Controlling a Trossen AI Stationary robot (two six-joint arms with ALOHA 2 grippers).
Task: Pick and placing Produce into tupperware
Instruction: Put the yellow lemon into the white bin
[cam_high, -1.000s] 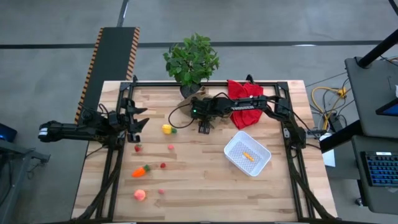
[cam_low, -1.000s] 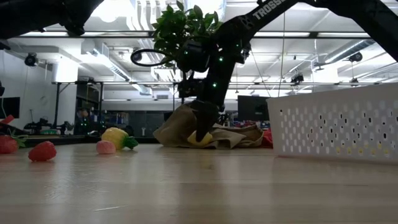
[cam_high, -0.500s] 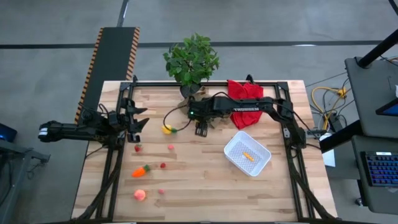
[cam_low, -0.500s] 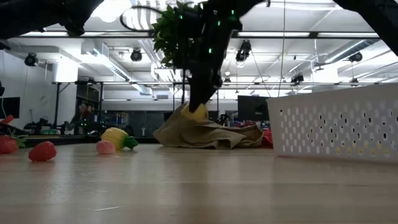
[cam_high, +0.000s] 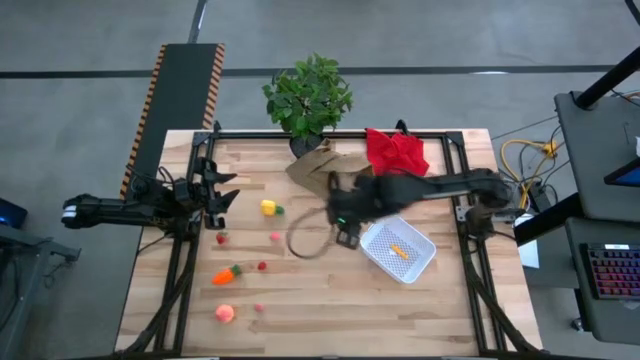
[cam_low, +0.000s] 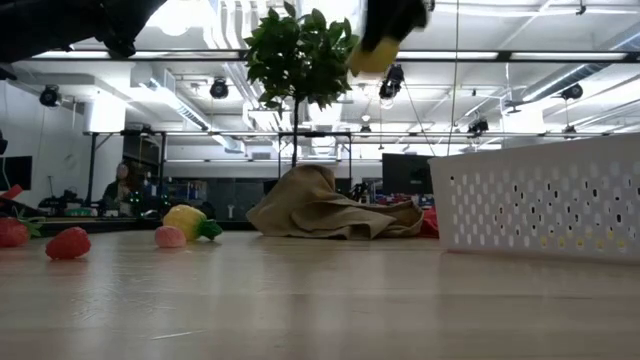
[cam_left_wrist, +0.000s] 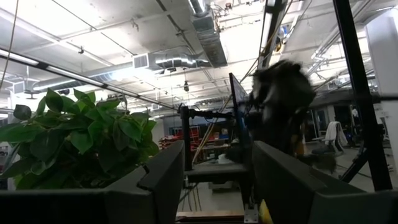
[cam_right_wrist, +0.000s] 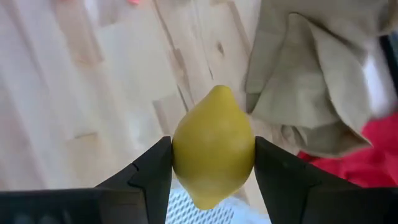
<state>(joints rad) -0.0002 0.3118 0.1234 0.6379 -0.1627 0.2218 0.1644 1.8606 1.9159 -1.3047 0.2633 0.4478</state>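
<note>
From my station I see the right gripper (cam_right_wrist: 213, 180) raised above the wooden slatted surface (cam_high: 300, 290), its two dark fingers (cam_right_wrist: 152, 168) clamped on either side of a smooth yellow toy lemon (cam_right_wrist: 213, 146). In the high view that gripper (cam_high: 345, 212) sits just beside the near-left corner of the shallow white square plastic container with a dotted base (cam_high: 380, 252), with the arm stretched across from the right. In the low view the lemon (cam_low: 372, 55) shows high up near the top edge, well above the surface. A small orange piece (cam_high: 399, 250) lies inside the container.

The left gripper (cam_high: 222, 199) waits at the left edge of the surface. Its fingers (cam_left_wrist: 161, 177) stand apart with nothing between them.

The rest of the produce lies loose on the left half of the surface: a stubby yellow toy with a green top, an orange toy carrot with a green top (cam_high: 225, 274), a pink-orange toy peach (cam_high: 225, 313), and small red berries (cam_high: 221, 238) scattered between them.

At the far edge I can see a leafy green potted plant (cam_high: 308, 93), a crumpled brown cloth at its foot, and a bright red cloth (cam_high: 397, 152) beside that. A dark cable loops (cam_high: 305, 245) over the middle of the surface.
</note>
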